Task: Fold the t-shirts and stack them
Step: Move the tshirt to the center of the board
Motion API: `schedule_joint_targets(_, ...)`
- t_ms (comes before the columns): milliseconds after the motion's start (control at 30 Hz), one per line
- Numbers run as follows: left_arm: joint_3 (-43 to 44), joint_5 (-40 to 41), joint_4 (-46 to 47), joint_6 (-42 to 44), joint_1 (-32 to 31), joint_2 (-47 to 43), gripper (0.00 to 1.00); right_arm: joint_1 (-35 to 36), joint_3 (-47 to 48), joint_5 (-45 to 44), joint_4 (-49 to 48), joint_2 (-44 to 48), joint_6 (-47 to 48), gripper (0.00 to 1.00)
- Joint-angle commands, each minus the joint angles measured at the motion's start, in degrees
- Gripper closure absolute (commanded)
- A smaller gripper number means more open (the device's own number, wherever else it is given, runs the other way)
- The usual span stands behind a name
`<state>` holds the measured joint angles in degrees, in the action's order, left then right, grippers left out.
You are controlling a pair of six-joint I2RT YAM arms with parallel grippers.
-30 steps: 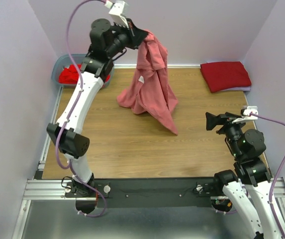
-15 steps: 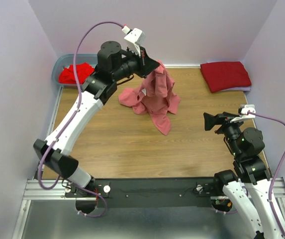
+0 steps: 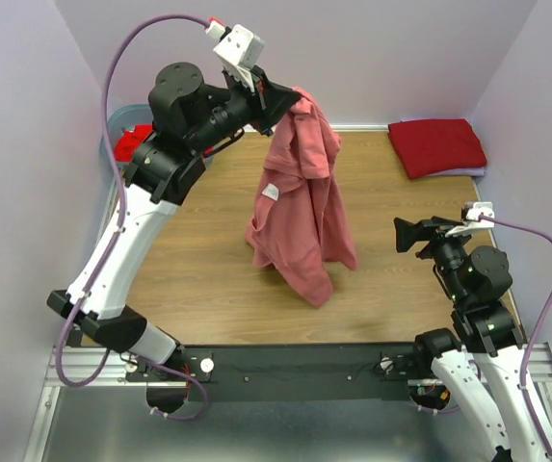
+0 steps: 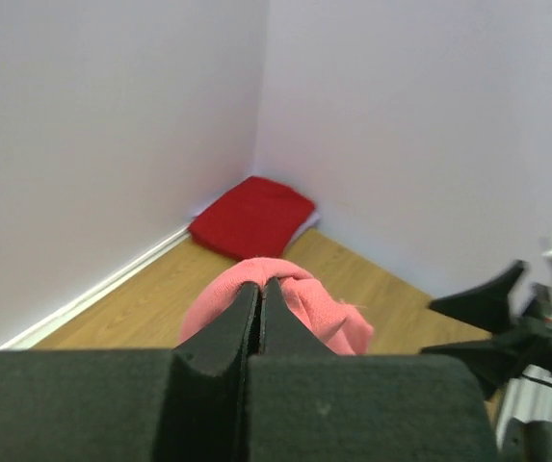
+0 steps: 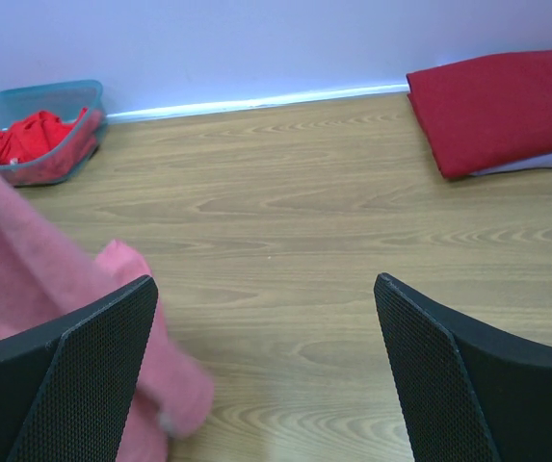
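Top external view: the salmon-pink t-shirt (image 3: 300, 217) is seen dangling, crumpled, its white label exposed, pinched in the closed left gripper (image 3: 283, 100); the right gripper (image 3: 404, 234) is spread wide, empty.

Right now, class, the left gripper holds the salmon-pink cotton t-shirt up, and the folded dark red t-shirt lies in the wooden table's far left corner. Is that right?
No. The folded dark red t-shirt lies in the far right corner of the wooden table, as the top external view shows. The left gripper does hold the salmon-pink t-shirt up.
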<state>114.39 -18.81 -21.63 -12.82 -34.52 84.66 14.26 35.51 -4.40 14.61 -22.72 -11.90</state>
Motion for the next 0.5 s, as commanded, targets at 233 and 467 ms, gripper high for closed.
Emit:
schedule_joint_targets(233, -4.45, 21.85, 2.37, 2.88, 13.34, 18.94, 0.88, 0.33, -0.44, 3.43, -1.08, -1.36, 0.83, 0.00)
schedule_joint_targets(467, -7.23, 26.19, 2.81, -1.32, 13.25, 22.40, 0.36, 0.33, -0.26, 11.07, -1.52, -5.04, 0.74, 0.00)
